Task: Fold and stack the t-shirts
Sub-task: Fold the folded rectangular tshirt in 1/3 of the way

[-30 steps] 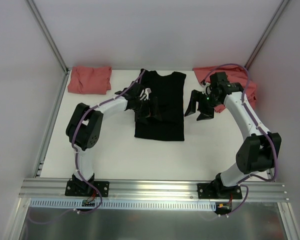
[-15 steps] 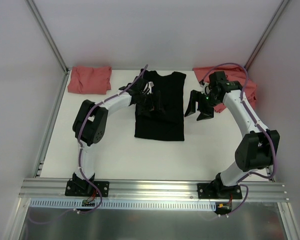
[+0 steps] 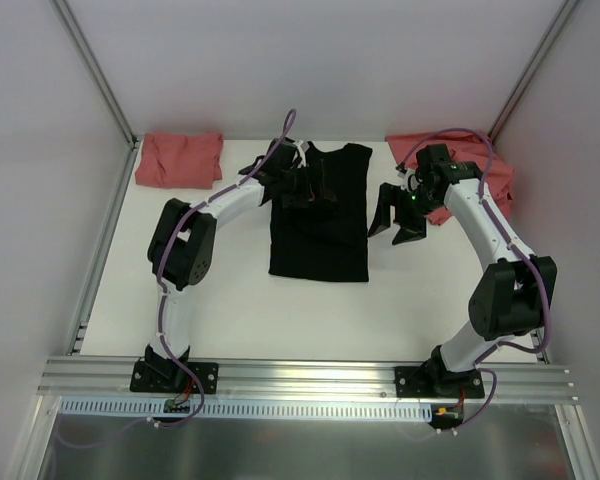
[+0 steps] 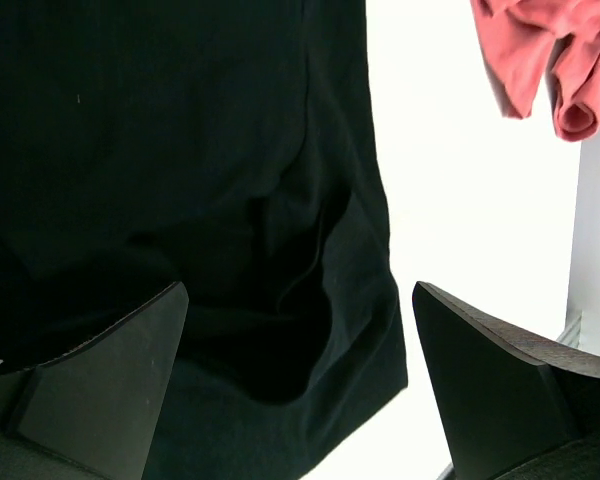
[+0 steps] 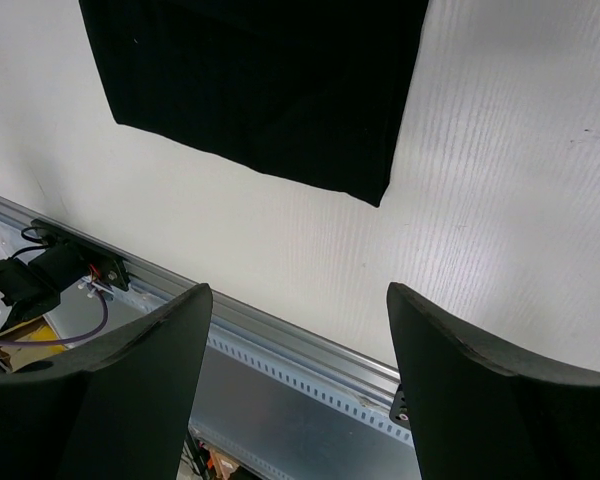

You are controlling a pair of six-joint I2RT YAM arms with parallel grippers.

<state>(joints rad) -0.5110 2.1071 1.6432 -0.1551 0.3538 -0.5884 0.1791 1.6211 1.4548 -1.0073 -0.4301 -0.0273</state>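
Top external view: the black t-shirt (image 3: 320, 245) lies flat on the table (image 3: 230, 310), narrowed to a long strip, with its collar at the far end and its hem nearest the arm bases. What has changed over the last second is my left gripper (image 3: 315, 188). It has slid from the shirt's left edge, about halfway along, up toward the collar end, and it now hangs over the far part of the cloth. Its jaws are spread wide. In the left wrist view both fingers (image 4: 110, 380) straddle dark fabric with nothing pinched between them, and I cannot tell whether they touch the cloth.

The right gripper (image 3: 395, 225) has barely shifted. It hovers just off the shirt's right edge with its jaws apart and empty. Its own camera looks down on bare table, with the shirt's near hem corner (image 5: 370, 190) ahead.

Further out, one folded salmon t-shirt (image 3: 180, 160) sits well to the left of the black one at the far edge. A crumpled salmon t-shirt (image 3: 408, 150) lies to its far right.

I read this as the left arm passing open over the shirt, ready for the crosswise fold. The lengthwise folds look done, and stacking has not begun.
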